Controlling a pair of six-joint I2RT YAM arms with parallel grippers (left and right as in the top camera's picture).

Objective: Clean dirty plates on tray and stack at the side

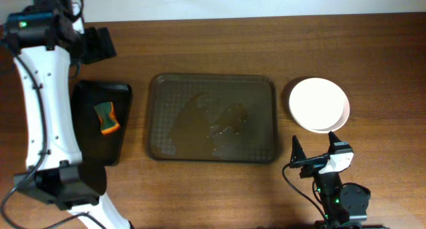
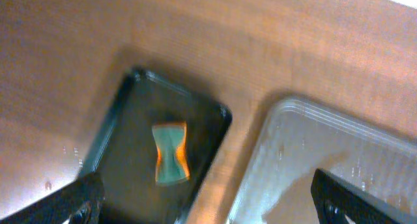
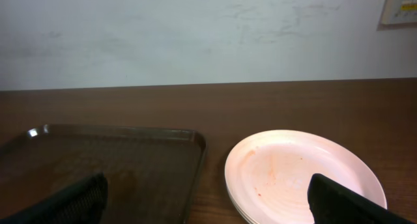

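A stack of pale pink plates (image 1: 319,104) stands on the table right of the large brown tray (image 1: 160,116); the top plate (image 3: 300,175) shows faint reddish smears. The tray (image 3: 163,142) holds no plates, only wet streaks. A green and orange sponge (image 1: 106,117) lies in the small black tray (image 1: 123,96); it also shows in the left wrist view (image 2: 170,154). My left gripper (image 2: 207,201) is open and empty, high above the black tray. My right gripper (image 3: 205,201) is open and empty, low at the front right, facing the plates.
The black tray (image 2: 208,120) lies left of the clear-looking large tray (image 2: 287,139). The left arm's white links (image 1: 46,102) run along the table's left side. The right arm's base (image 1: 343,199) is at the front edge.
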